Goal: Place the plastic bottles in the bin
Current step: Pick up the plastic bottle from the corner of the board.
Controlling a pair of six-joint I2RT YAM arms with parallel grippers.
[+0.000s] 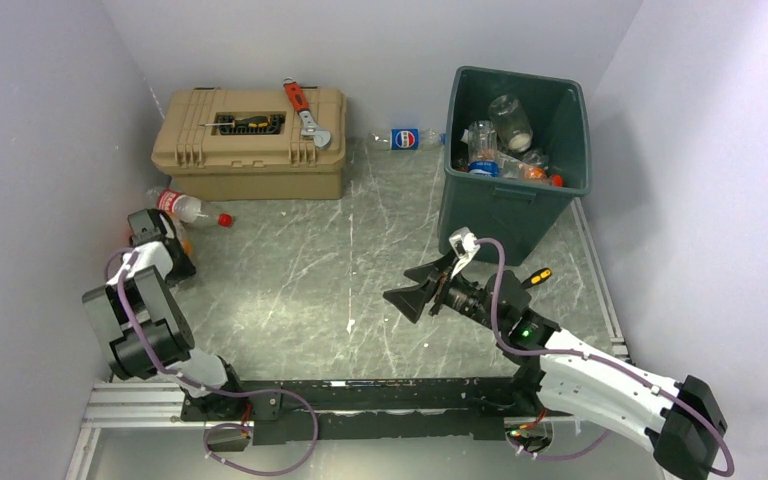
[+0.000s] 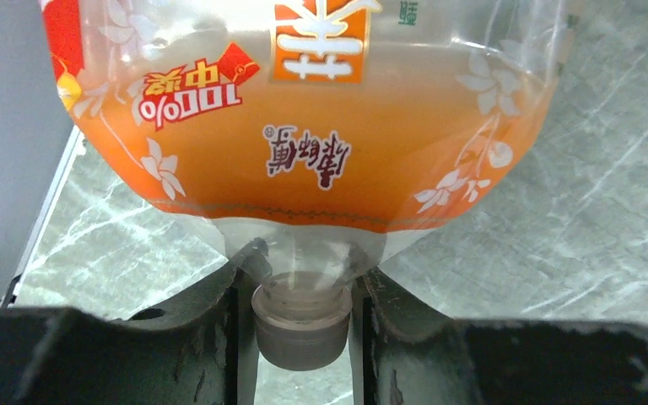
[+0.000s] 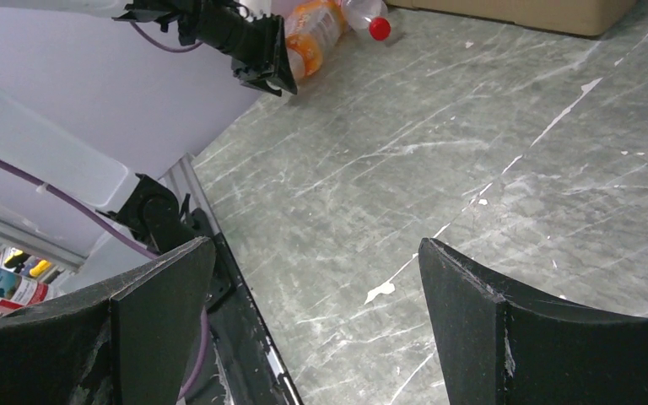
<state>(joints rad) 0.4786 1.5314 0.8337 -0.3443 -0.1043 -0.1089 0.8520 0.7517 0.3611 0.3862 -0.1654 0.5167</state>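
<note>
Well: left fingers (image 2: 211,312) sit either side of orange bottle (image 2: 304,126) neck, cap between them, about half closed; cannot tell if squeezing it. That bottle lies on desk (image 1: 360,260) by left wall. Over middle of desk, right fingers (image 3: 160,295) wide apart, holding nothing. Just beside orange one, red-cap bottle (image 1: 192,208) lies in front of tan box (image 1: 250,150). By back wall, blue-label bottle (image 1: 405,138) lies between box and bin (image 1: 500,215). Inside bin, several bottles (image 1: 500,140).

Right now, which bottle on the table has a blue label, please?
The bottle between the toolbox and the bin, at the back; the red-label bottle and the orange-label bottle lie far left.
</note>
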